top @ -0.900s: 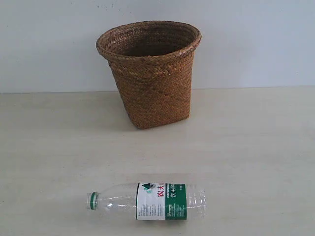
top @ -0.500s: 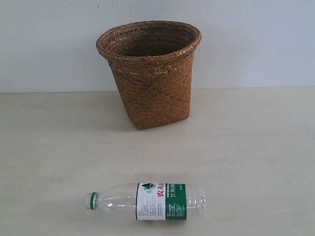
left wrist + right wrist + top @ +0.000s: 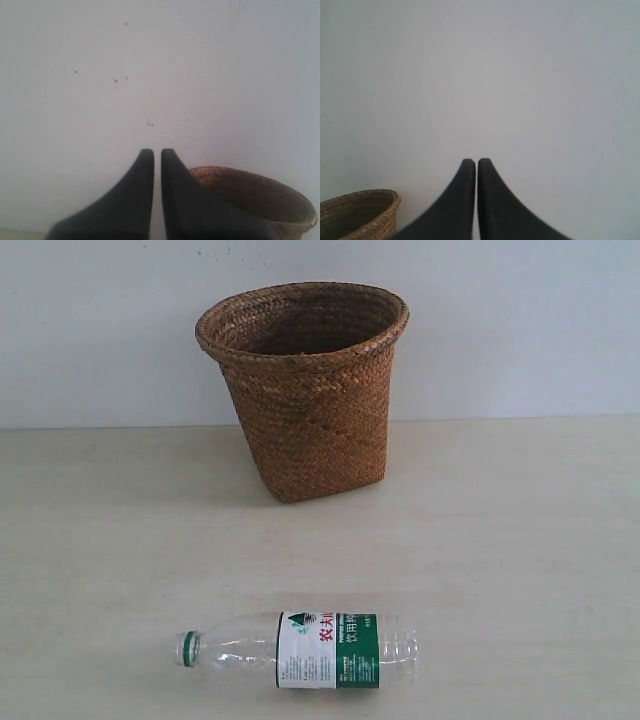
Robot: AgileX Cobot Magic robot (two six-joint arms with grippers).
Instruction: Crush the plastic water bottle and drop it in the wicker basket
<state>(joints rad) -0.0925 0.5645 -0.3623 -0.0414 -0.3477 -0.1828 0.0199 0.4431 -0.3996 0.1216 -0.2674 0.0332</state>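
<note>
- Exterior: one wicker basket (image 3: 305, 390) upright at 12 o'clock; one plastic water bottle (image 3: 300, 648) lying at 6 o'clock, neck toward 9 o'clock.
- Left wrist: left gripper (image 3: 157, 152) pinched narrow, empty; basket rim near.
- Right wrist: right gripper (image 3: 476, 162) narrow, empty.

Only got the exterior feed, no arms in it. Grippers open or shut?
Observer: Left gripper is shut, holding nothing.
Operator: Right one?
Observer: Right gripper is shut too, and empty.
Operator: What are they aimed at?
Observer: Both wrist views look at the wall. Each catches part of the basket at its edge. Neither shows the bottle.
</note>
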